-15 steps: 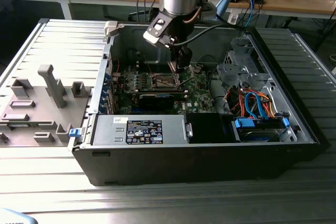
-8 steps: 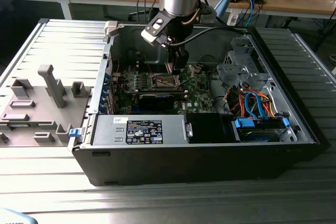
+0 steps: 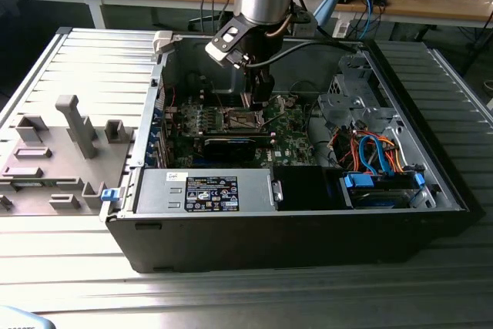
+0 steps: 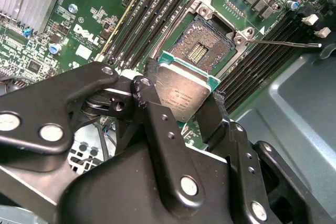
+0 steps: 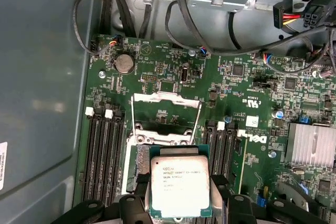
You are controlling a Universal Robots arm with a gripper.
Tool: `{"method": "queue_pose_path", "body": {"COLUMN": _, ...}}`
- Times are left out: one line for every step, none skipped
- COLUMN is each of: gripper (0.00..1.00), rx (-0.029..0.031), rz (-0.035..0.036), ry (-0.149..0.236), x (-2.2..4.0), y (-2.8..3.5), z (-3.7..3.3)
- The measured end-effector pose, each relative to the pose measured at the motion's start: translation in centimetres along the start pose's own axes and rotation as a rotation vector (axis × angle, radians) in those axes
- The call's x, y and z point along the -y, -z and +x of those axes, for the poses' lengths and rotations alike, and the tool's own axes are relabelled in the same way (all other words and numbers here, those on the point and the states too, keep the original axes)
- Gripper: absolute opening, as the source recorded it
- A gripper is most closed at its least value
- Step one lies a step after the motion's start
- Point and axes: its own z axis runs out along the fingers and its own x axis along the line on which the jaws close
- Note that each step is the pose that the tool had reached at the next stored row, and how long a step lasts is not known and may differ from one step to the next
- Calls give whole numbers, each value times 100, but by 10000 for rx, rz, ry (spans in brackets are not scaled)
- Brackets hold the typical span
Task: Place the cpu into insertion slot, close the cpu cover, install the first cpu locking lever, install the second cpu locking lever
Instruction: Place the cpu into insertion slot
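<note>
My gripper (image 4: pixel 181 100) is shut on the cpu (image 4: pixel 185 88), a silvery square chip on a green carrier, pinched at two opposite edges between black fingers (image 4: pixel 143 92). It hangs tilted just above the insertion slot (image 4: pixel 206 45), whose dark pin field lies open inside a silvery rim. In the first wrist view the cpu (image 5: pixel 180 184) covers most of the insertion slot (image 5: pixel 132 165), and the cpu cover (image 5: pixel 167 97) stands swung open behind it. A thin wire locking lever (image 4: pixel 286 42) sticks out sideways from the socket. In the exterior view the gripper (image 3: pixel 258 104) reaches down into the open case over the motherboard (image 3: pixel 296 132).
Black memory slots (image 5: pixel 105 150) flank the socket on both sides. A finned heatsink (image 5: pixel 311 144) and loose cables (image 5: pixel 210 51) sit nearby. The case holds a power supply (image 3: pixel 204 190) and a drive bay with coloured cables (image 3: pixel 377 152). A grey fixture tray (image 3: pixel 62 152) lies outside at the exterior view's left.
</note>
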Motion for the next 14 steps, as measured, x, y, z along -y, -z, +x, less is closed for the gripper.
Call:
{"method": "queue_pose_path", "body": {"gripper": 55, "rx": -1, "rz": 0, "ry": -1, "x": 0, "y": 0, "z": 0}}
{"method": "queue_pose_path", "body": {"gripper": 55, "rx": 0, "rz": 0, "ry": -2, "x": 0, "y": 0, "z": 0}}
{"method": "queue_pose_path", "body": {"gripper": 55, "rx": 0, "rz": 0, "ry": -4, "x": 0, "y": 0, "z": 0}}
{"method": "queue_pose_path", "body": {"gripper": 55, "rx": 1, "rz": 0, "ry": -17, "x": 0, "y": 0, "z": 0}}
{"method": "queue_pose_path", "body": {"gripper": 55, "rx": 0, "rz": 0, "ry": -90, "x": 0, "y": 0, "z": 0}}
{"method": "queue_pose_path", "body": {"gripper": 55, "rx": 0, "rz": -1, "ry": -204, "x": 0, "y": -1, "z": 0}}
{"method": "queue_pose_path", "body": {"gripper": 55, "rx": 0, "rz": -2, "ry": -269, "x": 0, "y": -1, "z": 0}}
{"method": "queue_pose_path", "body": {"gripper": 55, "rx": 0, "rz": -2, "ry": -327, "x": 0, "y": -1, "z": 0}}
{"method": "queue_pose_path", "body": {"gripper": 55, "rx": -1, "rz": -3, "ry": -386, "x": 0, "y": -2, "z": 0}}
{"method": "queue_pose_path", "body": {"gripper": 55, "rx": -2, "rz": -3, "ry": -443, "x": 0, "y": -2, "z": 0}}
{"method": "queue_pose_path", "body": {"gripper": 55, "rx": -1, "rz": -4, "ry": -497, "x": 0, "y": -2, "z": 0}}
{"method": "queue_pose_path", "body": {"gripper": 55, "rx": -2, "rz": -4, "ry": -549, "x": 0, "y": -3, "z": 0}}
{"method": "queue_pose_path", "body": {"gripper": 55, "rx": -2, "rz": -5, "ry": -639, "x": 0, "y": -3, "z": 0}}
{"method": "queue_pose_path", "body": {"gripper": 55, "rx": -3, "rz": -5, "ry": -691, "x": 0, "y": -4, "z": 0}}
